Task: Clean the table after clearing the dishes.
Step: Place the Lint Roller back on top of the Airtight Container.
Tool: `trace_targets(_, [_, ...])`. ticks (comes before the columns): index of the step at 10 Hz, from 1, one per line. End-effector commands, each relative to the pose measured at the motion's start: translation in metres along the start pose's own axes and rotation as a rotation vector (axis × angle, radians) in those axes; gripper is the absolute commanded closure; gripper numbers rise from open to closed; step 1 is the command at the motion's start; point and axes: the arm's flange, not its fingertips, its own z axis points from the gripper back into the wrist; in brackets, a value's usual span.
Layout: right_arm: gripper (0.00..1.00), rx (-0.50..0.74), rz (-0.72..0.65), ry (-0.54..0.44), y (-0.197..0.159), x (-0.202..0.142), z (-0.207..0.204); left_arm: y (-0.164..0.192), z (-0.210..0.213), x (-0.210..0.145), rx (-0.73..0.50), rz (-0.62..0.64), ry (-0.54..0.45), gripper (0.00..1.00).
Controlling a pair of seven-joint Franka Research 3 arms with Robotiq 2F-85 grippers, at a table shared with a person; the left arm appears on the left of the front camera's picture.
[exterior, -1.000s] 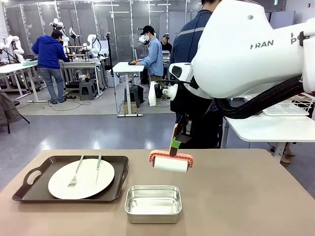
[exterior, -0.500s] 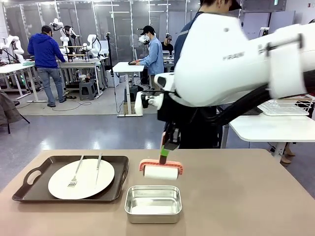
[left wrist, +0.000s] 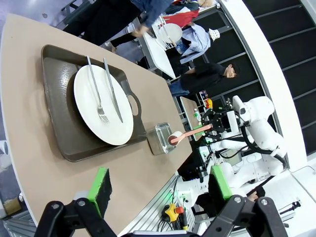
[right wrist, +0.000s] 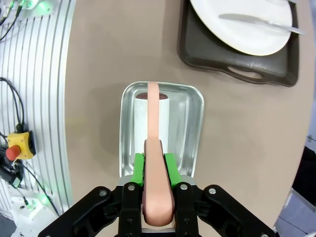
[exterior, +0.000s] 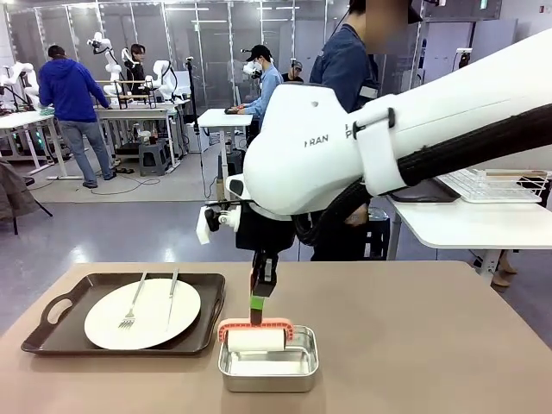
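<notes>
Fingers of the right gripper clamp the handle of the pink roller, its drum beyond the fingertips, above the steel pan. On the left gripper, fingers stand wide apart, empty.

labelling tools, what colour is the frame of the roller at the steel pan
Salmon pink, on the white roller; clearest in right wrist view.

Lab hall: workbenches, glass partitions.
</notes>
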Motion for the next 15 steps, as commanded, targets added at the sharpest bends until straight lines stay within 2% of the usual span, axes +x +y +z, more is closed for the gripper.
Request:
trace_targets(1, [0.79,0.039,0.022,0.018,-0.009,0.001,-0.003,-0.003,0.003,-0.002,-0.001,-0.001,0.002,0.00])
trace_targets(8, [0.79,0.115,-0.009,0.018,-0.061,-0.012,-0.061,-0.003,0.003,-0.002,-0.001,-0.001,0.002,0.00])
trace_targets(14, [0.79,0.127,-0.054,0.051,-0.101,-0.021,-0.087,-0.003,0.003,-0.002,-0.001,-0.001,0.002,0.00])
trace_targets(15, [0.74,0.114,-0.053,0.054,-0.102,-0.022,-0.085,-0.003,0.003,-0.002,-0.001,-0.001,0.002,0.00])
